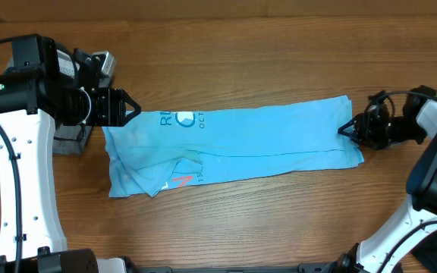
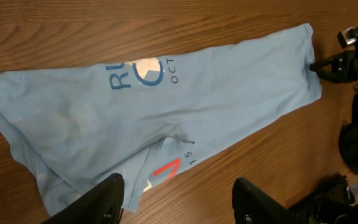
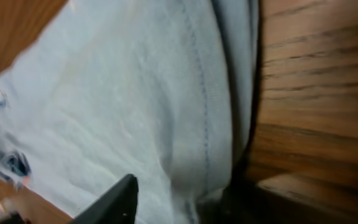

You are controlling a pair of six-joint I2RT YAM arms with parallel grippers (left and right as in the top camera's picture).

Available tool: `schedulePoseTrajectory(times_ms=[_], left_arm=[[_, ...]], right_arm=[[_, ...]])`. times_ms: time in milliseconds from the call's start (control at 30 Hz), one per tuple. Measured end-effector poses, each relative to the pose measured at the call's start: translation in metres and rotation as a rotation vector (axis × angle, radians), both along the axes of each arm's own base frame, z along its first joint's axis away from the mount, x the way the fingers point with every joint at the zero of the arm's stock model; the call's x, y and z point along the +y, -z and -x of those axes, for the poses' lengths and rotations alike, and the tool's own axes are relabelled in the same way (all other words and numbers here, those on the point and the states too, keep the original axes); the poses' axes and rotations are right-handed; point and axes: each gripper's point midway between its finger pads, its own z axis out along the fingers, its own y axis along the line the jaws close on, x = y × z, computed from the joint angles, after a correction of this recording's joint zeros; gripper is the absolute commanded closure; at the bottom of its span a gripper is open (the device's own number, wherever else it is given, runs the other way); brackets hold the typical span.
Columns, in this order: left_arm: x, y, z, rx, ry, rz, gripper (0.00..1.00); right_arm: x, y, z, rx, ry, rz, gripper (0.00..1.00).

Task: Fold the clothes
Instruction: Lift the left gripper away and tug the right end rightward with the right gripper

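L jaws: spread apart, nothing betw them, over the tee's (image 1: 241, 140) 9 o'clock end by its upper corner. R jaws: tips at the tee's 3 o'clock hem, touching cloth. R wrist cam is filled w/ hem & shows both fingers, part open w/ cloth betw them. Light-blue tee lies on the bench (image 1: 241, 45) from 9 to 3 in overhead view, a long strip, smooth twd 3, rumpled twd 9. Lettering (image 1: 184, 119) sits at approx 10 o'clock, red mark (image 1: 182, 180) at approx 7 beside a turned-over flap. Grey lump (image 1: 70, 142) at 9, partly under L arm (image 1: 21, 152).
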Motion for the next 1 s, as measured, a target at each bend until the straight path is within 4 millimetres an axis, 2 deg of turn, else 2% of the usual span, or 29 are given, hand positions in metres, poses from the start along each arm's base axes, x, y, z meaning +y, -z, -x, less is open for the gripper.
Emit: schedulePoseTrajectory(times_ms=[133, 233, 300, 367, 433, 467, 667, 833, 933, 1000], left_arm=[[0.0, 0.0, 0.0, 0.0, 0.0, 0.0, 0.41], [0.0, 0.0, 0.001, 0.003, 0.0, 0.001, 0.41], [0.0, 0.0, 0.001, 0.005, 0.0, 0.001, 0.41], [0.0, 0.0, 0.001, 0.006, 0.0, 0.001, 0.41], [0.0, 0.0, 0.001, 0.006, 0.0, 0.001, 0.41], [0.0, 0.0, 0.001, 0.006, 0.0, 0.001, 0.41], [0.0, 0.0, 0.001, 0.006, 0.0, 0.001, 0.41], [0.0, 0.0, 0.001, 0.005, 0.002, 0.001, 0.41], [0.0, 0.0, 0.001, 0.005, 0.002, 0.001, 0.41], [0.0, 0.0, 0.001, 0.005, 0.002, 0.001, 0.41]], right_arm=[[-0.001, 0.002, 0.0, 0.003, -0.002, 0.005, 0.62], [-0.001, 0.002, 0.0, 0.001, -0.003, 0.008, 0.57], [0.0, 0.001, -0.001, -0.001, 0.0, 0.003, 0.69], [-0.003, 0.003, -0.002, -0.001, 0.005, 0.014, 0.85], [-0.005, 0.006, -0.002, 0.009, 0.019, 0.024, 0.95], [-0.005, 0.007, -0.002, 0.015, 0.022, 0.025, 0.96], [-0.008, 0.006, 0.004, 0.09, 0.078, 0.016, 0.96], [-0.019, -0.007, -0.002, 0.107, 0.123, 0.028, 0.96], [-0.022, -0.024, -0.007, 0.082, 0.14, 0.047, 0.96], [-0.022, -0.043, -0.01, 0.038, 0.142, 0.069, 0.96]])
